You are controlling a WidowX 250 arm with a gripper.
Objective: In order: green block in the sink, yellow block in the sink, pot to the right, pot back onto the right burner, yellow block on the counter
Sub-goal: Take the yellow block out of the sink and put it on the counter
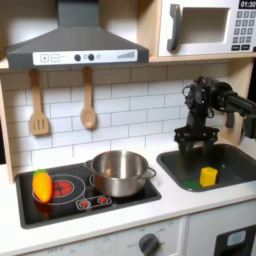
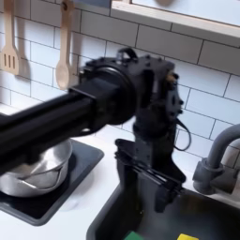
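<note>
Setting: toy kitchen w/ white tile wall, grey hood top, microwave (image 1: 205,28) upper right in the first exterior view; two wooden utensils (image 1: 62,103) hang on the wall.
Table: cream worktop (image 1: 150,215) around black cooktop (image 1: 90,195) and sink (image 1: 235,170).
Pot: steel pot (image 1: 120,172) at centre of first exterior view, on the cooktop's burner nearer the sink; at 9 o'clock in the second exterior view (image 2: 36,169).
Orange toy: oval w/ green edge (image 1: 41,184), at 9 o'clock from the pot, on the other burner.
Yellow block: yellow cube (image 1: 208,176) inside the sink, at 3 o'clock from the pot.
Green block: green bit (image 2: 134,236) at the sink's bottom edge in the second exterior view, a yellow sliver beside it.
Pincer: black pincer (image 1: 192,140) points down above the sink, at 12 o'clock from the yellow block, apart from it; fingers spread, nothing between them. In the second exterior view (image 2: 141,183) it hangs over the basin (image 2: 202,217).
Faucet: grey curved faucet (image 2: 217,159) at 3 o'clock.
</note>
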